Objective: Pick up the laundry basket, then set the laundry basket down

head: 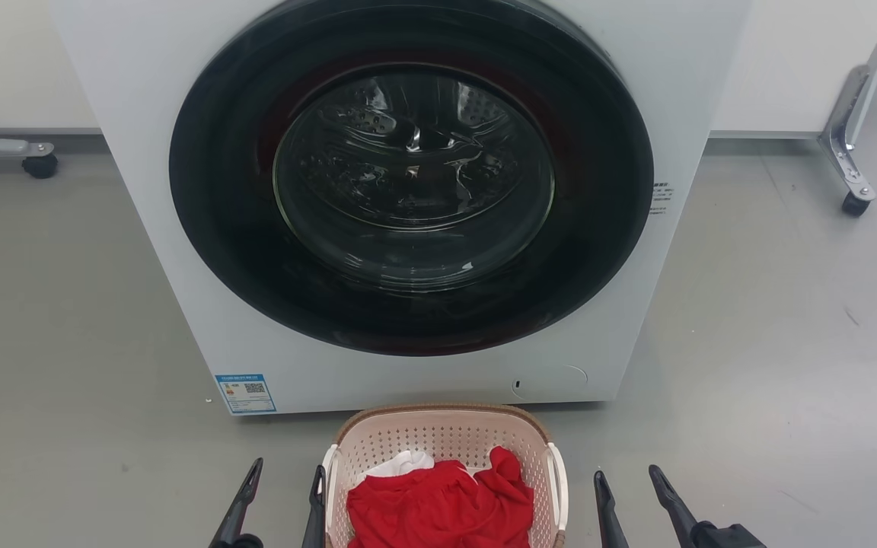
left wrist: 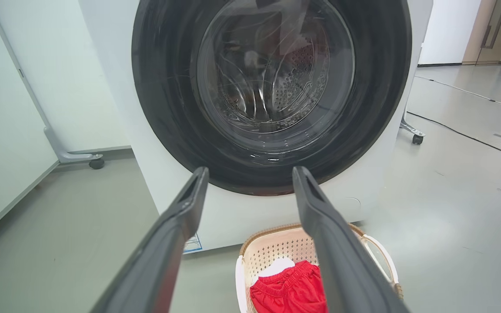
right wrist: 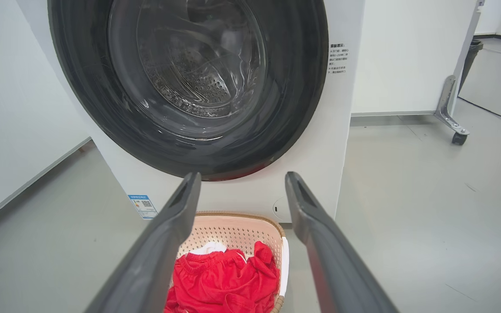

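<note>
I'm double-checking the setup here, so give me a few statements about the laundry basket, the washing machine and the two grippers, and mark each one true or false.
1. The pale pink-beige perforated plastic laundry basket stands on the grey floor in front of the white front-loading washing machine. True.
2. The basket is empty. False: a red garment and a white cloth lie in it.
3. The machine's round glass door hangs open. False: it is shut.
4. The left gripper and the right gripper are both open, one at each side of the basket. True.
</note>
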Motion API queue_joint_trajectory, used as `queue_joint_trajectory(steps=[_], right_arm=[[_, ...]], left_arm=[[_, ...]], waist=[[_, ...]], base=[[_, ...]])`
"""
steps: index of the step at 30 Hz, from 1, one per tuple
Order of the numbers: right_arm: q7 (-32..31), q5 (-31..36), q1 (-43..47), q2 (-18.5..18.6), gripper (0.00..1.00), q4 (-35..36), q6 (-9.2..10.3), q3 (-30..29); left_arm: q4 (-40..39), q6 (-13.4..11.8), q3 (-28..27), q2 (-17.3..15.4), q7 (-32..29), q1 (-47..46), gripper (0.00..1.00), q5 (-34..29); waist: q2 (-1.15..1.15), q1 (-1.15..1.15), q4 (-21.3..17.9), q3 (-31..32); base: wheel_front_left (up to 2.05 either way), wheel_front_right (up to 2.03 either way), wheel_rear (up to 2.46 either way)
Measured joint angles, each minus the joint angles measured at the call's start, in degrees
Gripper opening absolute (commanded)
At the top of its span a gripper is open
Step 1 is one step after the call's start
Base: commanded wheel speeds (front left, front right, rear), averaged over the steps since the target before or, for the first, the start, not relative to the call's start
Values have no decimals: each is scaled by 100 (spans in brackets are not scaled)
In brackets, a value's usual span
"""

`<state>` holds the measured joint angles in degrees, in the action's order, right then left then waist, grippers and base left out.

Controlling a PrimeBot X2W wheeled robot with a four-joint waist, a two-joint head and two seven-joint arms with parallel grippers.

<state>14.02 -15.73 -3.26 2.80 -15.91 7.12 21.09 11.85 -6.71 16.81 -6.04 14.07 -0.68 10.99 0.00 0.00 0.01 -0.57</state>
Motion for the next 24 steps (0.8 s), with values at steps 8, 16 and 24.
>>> queue_joint_trajectory(steps=[8, 16, 24], right_arm=[[25, 149, 1, 0, 100, 11, 18, 8], [25, 149, 8, 0, 100, 9, 19, -20], [25, 149, 29, 0, 100, 9, 19, -26]], left_arm=[[-11, -41, -71, 29, 25, 93, 100, -124], [23, -42, -152, 68, 25, 122, 100, -65], [46, -42, -178, 87, 25, 193, 100, -56]], waist=[[0, 0, -7, 10], [0, 0, -4, 34], [0, 0, -5, 64]], base=[[0, 0, 0], [0, 0, 0], [0, 0, 0]])
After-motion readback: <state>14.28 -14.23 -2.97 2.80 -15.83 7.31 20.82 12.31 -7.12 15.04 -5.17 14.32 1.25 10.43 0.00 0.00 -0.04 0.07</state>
